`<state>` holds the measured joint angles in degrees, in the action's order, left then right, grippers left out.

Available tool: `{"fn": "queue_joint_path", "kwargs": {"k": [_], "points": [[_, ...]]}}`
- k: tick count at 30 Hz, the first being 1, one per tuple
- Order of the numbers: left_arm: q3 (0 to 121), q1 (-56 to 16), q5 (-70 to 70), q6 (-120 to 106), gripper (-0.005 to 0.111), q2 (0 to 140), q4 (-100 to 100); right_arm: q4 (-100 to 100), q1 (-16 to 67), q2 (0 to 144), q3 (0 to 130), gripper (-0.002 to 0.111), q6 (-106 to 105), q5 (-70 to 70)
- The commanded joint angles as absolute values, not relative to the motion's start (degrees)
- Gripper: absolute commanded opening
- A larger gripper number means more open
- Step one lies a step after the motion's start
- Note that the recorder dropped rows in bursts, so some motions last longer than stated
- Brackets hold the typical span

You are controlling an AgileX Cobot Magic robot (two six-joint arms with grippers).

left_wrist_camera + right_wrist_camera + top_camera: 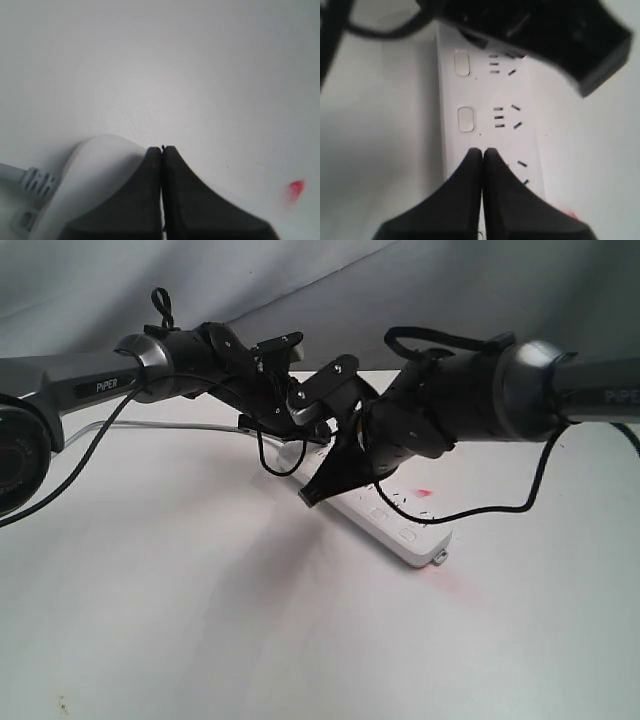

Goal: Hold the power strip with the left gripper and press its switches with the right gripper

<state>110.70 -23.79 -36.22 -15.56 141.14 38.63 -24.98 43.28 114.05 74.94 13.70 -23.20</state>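
The white power strip (395,525) lies slantwise on the table; its end tab points toward the camera in the exterior view. My left gripper (300,428) is shut with nothing between its fingers and sits over the strip's cord end. In the left wrist view its shut tips (162,148) stand at the edge of the rounded strip end (95,170), beside the grey cord (12,173). My right gripper (482,150) is shut too. Its tips rest over the strip (520,145) in line with the switches (465,119), hiding whatever lies beneath. In the exterior view it (310,495) points down onto the strip's middle.
A white table (200,620) carries everything, with a grey cloth backdrop (300,280) behind. A red light spot (424,493) falls on the table beside the strip, and black cables (480,510) loop off both arms. The two wrists crowd close together above the strip.
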Motion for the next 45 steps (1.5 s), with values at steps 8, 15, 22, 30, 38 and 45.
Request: {"fn": "queue_joint_path", "kwargs": {"k": [8,15,22,30,38,45], "points": [[110.81,-23.95,-37.49,-21.30,0.000,137.18,40.54,-25.07,43.24,108.80,74.70,0.000,15.25,-27.96],[94.83,-21.70,-30.82,-24.38,0.000,118.39,40.19,-24.37,41.72,91.53,70.27,0.000,18.88,-33.76],[70.29,-18.19,-20.95,-27.66,0.000,90.93,40.19,-22.44,38.75,65.93,56.51,0.000,23.94,-33.85],[49.72,-18.19,-11.61,-27.44,0.000,63.64,40.19,-22.26,38.75,44.12,47.65,0.000,28.35,-35.90],[34.48,-18.19,-7.65,-27.03,0.000,43.24,40.19,-24.38,38.75,27.67,38.56,0.000,33.99,-36.26],[23.09,-18.19,-6.71,-25.77,0.000,27.72,40.19,-26.91,38.75,15.14,28.26,0.000,38.02,-36.13]]}}
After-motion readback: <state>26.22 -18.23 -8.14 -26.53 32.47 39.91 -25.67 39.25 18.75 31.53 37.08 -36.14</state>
